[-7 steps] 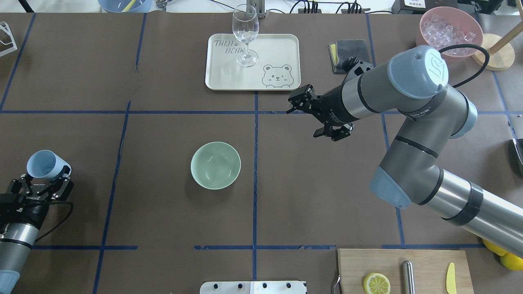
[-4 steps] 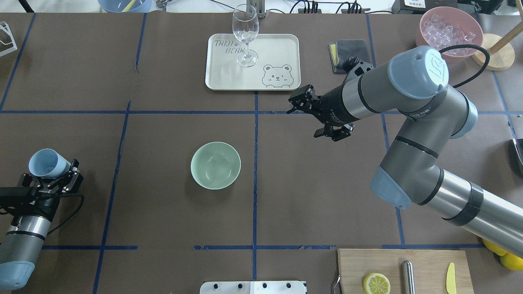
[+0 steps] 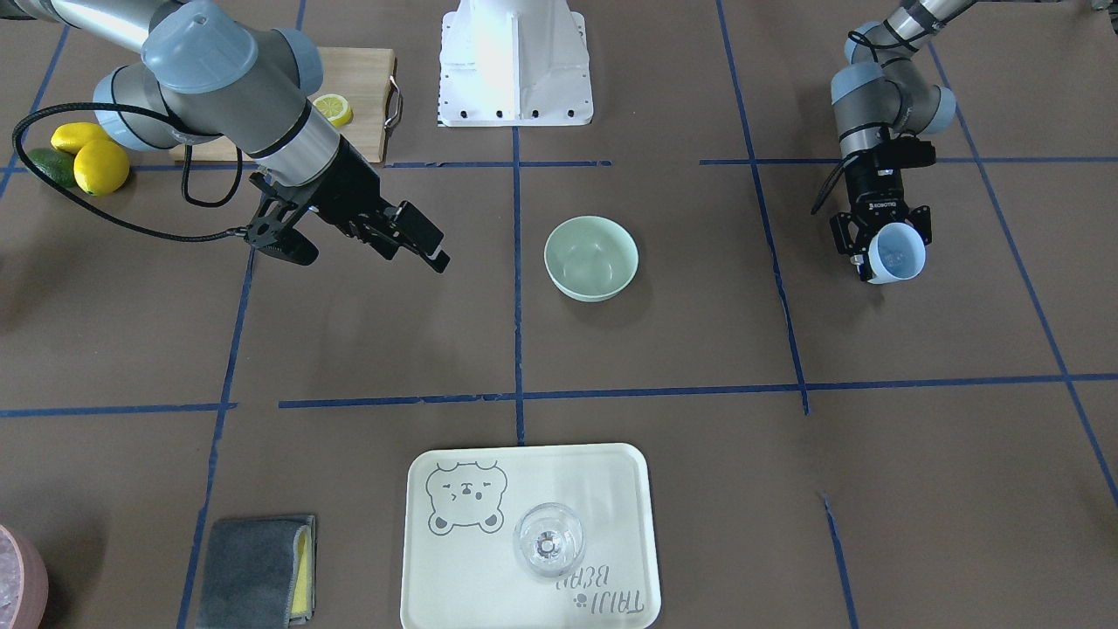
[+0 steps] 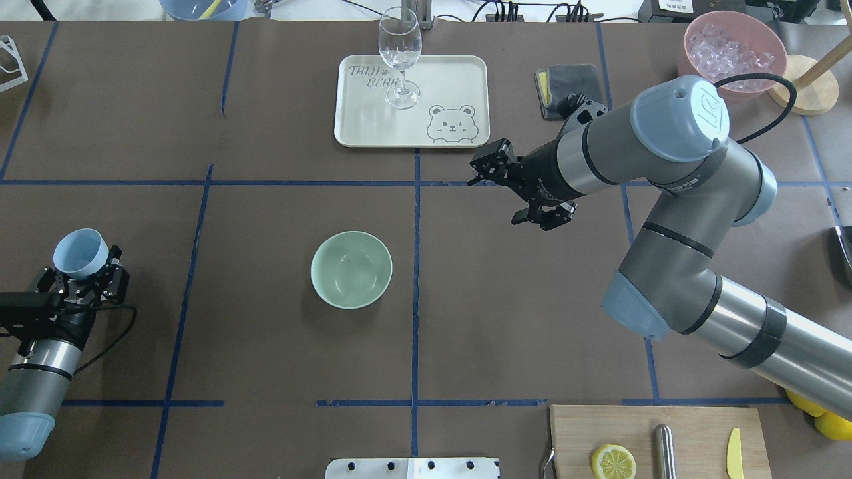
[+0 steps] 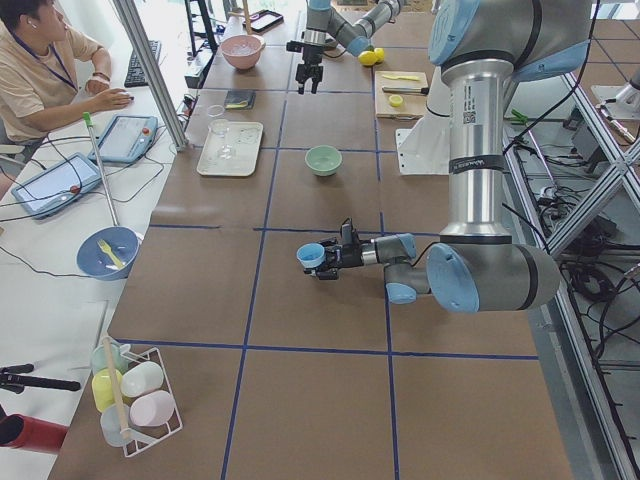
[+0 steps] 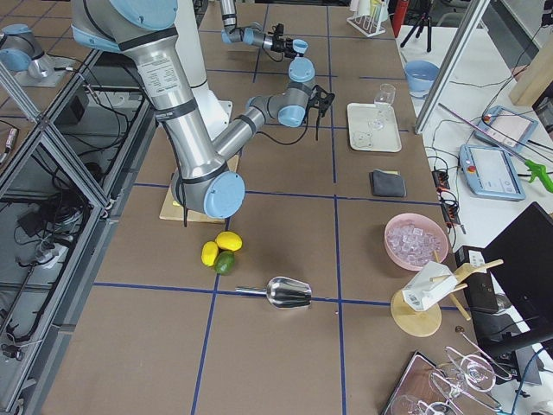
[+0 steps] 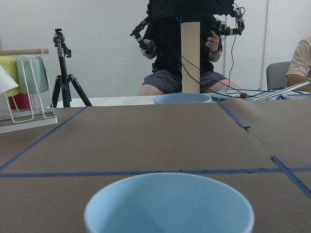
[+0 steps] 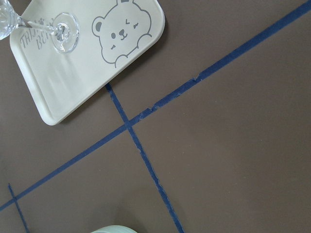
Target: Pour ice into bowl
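– Ice, where's it at?
– Clear cubes piled in pink container, far right corner of table, well apart from bowl. Front cam cuts that container off at its frame corner.
– Anything in blue cup?
– Can't tell. Left wrist cam shows rim & upper wall only, floor cut off. Front cam gives pale glints inside, too small to call.
– Grippers?
– Left gripper clamped on blue cup, mouth up, near table's left edge. Right gripper has fingers spread wide w/ nothing between, hovering btw tray and bowl.
– Bowl itself?
– Mid-table, just left of centre tape line, inside bare. Right wrist cam catches only a sliver of rim at bottom edge; wine glass also clipped there, top left.
– Any writing?
– Tray reads "TAIJI BEAR" beside a winking bear drawing; glass stands on tray next to the lettering. Left gripper body reads "ROBOTIQ" in front cam, tiny. Lettering on right arm's link too small to read.
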`<state>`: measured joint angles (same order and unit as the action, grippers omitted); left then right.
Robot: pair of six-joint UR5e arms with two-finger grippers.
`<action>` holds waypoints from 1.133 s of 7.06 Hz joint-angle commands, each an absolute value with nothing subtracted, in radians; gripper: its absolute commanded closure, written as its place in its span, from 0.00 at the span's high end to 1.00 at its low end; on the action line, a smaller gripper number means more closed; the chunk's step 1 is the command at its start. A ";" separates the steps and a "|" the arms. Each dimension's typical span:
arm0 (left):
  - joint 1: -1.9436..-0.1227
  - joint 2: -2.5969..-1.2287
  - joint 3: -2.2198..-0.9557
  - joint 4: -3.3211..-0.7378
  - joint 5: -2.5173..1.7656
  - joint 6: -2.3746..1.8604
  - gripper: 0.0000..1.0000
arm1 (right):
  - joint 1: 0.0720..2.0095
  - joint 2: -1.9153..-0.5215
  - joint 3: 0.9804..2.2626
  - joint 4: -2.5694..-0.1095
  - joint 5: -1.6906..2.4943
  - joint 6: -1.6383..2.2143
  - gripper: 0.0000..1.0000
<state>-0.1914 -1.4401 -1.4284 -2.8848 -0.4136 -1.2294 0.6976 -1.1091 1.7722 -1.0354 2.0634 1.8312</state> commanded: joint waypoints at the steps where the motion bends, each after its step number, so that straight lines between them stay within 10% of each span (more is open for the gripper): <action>1: -0.198 -1.507 -1.533 -3.011 -0.442 -0.895 0.00 | 0.698 -1.109 1.773 -1.035 2.063 1.832 1.00; 8: -0.083 -1.799 -1.690 -2.647 -0.402 -0.075 0.00 | 0.699 -1.147 1.769 -1.035 2.063 1.829 1.00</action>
